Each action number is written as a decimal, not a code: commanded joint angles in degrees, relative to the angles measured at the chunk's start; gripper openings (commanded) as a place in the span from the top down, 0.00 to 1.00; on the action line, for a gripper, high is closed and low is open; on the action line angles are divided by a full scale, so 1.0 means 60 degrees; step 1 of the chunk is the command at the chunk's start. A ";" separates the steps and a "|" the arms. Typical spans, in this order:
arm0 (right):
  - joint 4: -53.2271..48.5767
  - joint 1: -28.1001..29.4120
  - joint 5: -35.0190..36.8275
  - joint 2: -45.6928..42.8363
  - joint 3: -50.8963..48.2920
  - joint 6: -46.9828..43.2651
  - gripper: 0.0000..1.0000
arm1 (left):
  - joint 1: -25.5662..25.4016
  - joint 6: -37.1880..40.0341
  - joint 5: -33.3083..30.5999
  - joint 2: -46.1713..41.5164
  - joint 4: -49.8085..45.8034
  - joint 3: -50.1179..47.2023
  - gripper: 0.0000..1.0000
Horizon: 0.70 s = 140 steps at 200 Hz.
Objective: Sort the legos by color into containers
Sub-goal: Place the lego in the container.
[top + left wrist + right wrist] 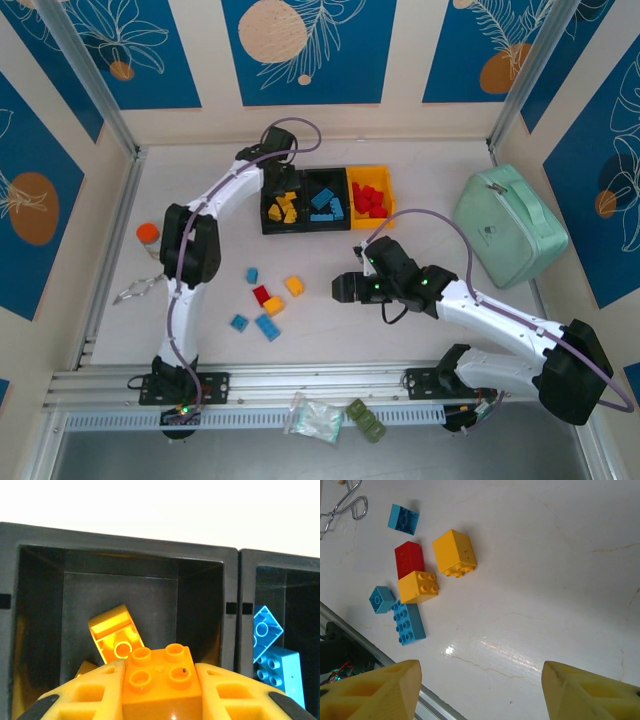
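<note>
Left gripper [161, 697] is clamped on a yellow-orange studded plastic brick [160, 672] at the edge of the leftmost black plastic bin [120, 555], which already holds yellow bricks. We'd centre it over the opening, then let go low. Right gripper [480, 690] is half-open and empty above the loose bricks [418, 586] on the near table.

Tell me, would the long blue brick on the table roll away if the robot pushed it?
Probably not. The long blue brick has flat sides and lies flat on the table, so it would likely slide, not roll. It looks like hard plastic, so it should stay stiff when gripped.
</note>
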 commanded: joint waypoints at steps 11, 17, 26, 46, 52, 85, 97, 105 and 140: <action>-0.0186 -0.0071 0.0041 0.0034 0.0424 -0.0102 0.35 | 0.0127 0.0051 -0.0057 0.0453 -0.0079 0.0706 0.68; -0.0193 -0.0068 0.0027 0.0038 0.0426 -0.0104 0.35 | 0.0140 0.0055 -0.0078 0.0506 -0.0120 0.0785 0.67; -0.0207 -0.0068 0.0022 0.0035 0.0439 -0.0103 0.35 | 0.0141 0.0060 -0.0128 0.0596 -0.0237 0.0899 0.64; -0.0221 -0.0070 0.0037 0.0019 0.0442 -0.0104 0.35 | 0.0141 0.0024 -0.0093 0.0595 -0.0283 0.0945 0.53; -0.0222 -0.0082 0.0037 0.0020 0.0440 -0.0095 0.35 | 0.0141 0.0004 -0.0088 0.0545 -0.0306 0.0946 0.50; -0.0193 -0.0082 0.0009 0.0021 0.0462 -0.0147 0.35 | 0.0132 -0.0071 0.0019 0.0043 -0.0287 0.0701 0.45; -0.0179 -0.0089 0.0012 0.0020 0.0485 -0.0158 0.35 | 0.0113 -0.0079 0.0168 -0.0321 -0.0160 0.0418 0.45; -0.0187 -0.0084 0.0016 0.0020 0.0506 -0.0171 0.35 | 0.0097 -0.0083 0.0227 -0.0604 -0.0102 0.0166 0.45; -0.0193 -0.0083 -0.0036 0.0006 0.0570 -0.0269 0.35 | 0.0009 0.0041 0.0673 -0.1862 0.0196 -0.1201 0.44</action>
